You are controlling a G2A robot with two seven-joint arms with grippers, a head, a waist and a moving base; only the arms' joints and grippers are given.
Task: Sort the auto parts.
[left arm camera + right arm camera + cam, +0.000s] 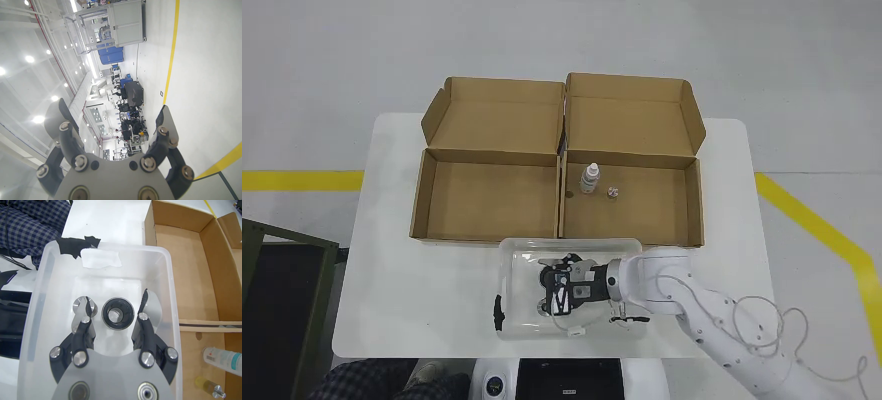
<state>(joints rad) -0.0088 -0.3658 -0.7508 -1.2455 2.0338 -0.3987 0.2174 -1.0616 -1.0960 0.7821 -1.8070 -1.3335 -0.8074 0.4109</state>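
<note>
My right tool [116,293] hangs spread above the clear bin [170,279], fingers on either side of the black bearing ring [124,313]. One finger overlaps the silver cylinder [76,304] just beside it (two parts in the bin). Beyond stand two boxes, the left cardboard box [492,200] and the right cardboard box [642,205]; the right one holds one bottle [588,180] and one small threaded piece [613,190]. My left tool [113,103] is spread, gripping nothing.
</note>
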